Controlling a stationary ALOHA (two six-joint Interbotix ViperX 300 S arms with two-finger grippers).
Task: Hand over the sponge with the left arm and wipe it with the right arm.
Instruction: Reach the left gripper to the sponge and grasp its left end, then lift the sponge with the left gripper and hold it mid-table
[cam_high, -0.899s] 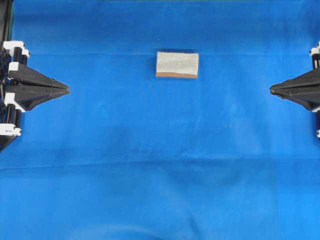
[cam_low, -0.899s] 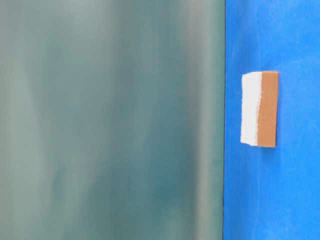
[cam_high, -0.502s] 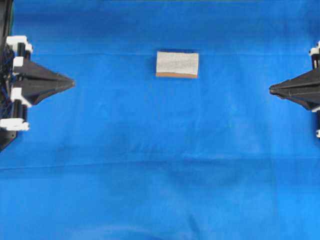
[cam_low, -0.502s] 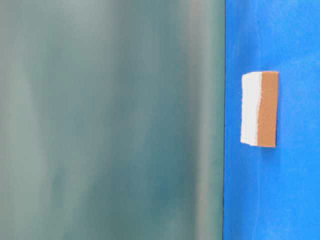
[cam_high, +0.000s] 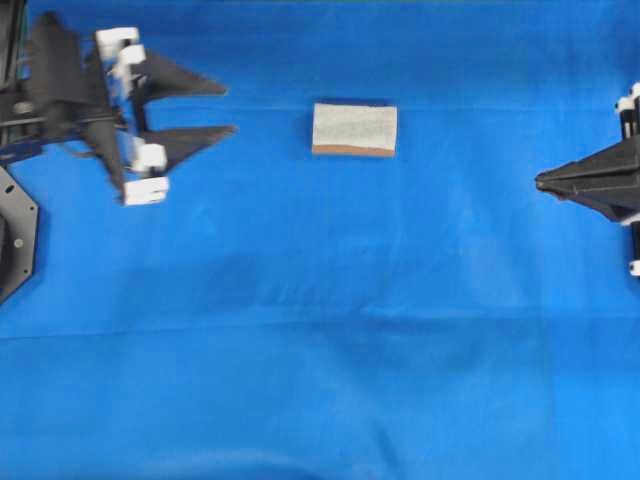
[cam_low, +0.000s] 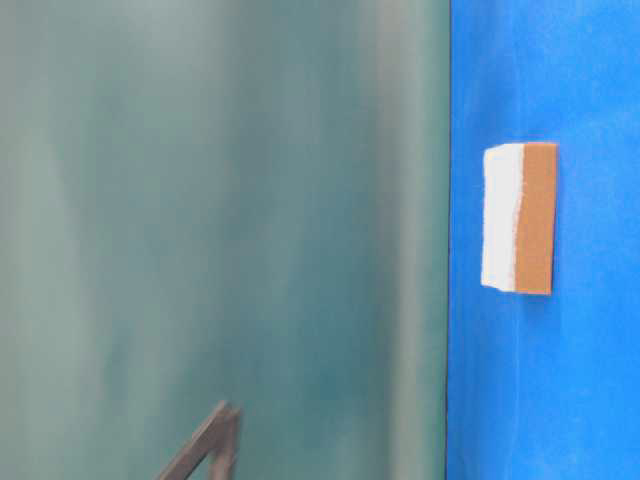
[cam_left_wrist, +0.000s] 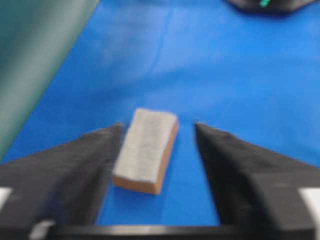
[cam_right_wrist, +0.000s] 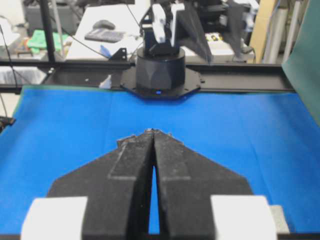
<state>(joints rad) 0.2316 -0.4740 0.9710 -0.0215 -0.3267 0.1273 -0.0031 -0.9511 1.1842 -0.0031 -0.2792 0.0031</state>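
The sponge (cam_high: 354, 129) lies flat on the blue cloth (cam_high: 320, 330), upper middle of the overhead view, grey scouring face up, orange foam layer underneath showing along its near edge. It looks light and soft, so it should squash under a firm pinch and is unlikely to slip; the safest hold is probably across its short width, fingers on the two long sides. From above its long axis runs left to right, towards each arm. The left gripper (cam_high: 215, 108) has its fingers spread wide, nothing between them, near the sponge but clear of it; in the wrist view the sponge sits framed between the fingers. The right gripper (cam_high: 545, 181) waits well apart, fingers pressed together, empty.
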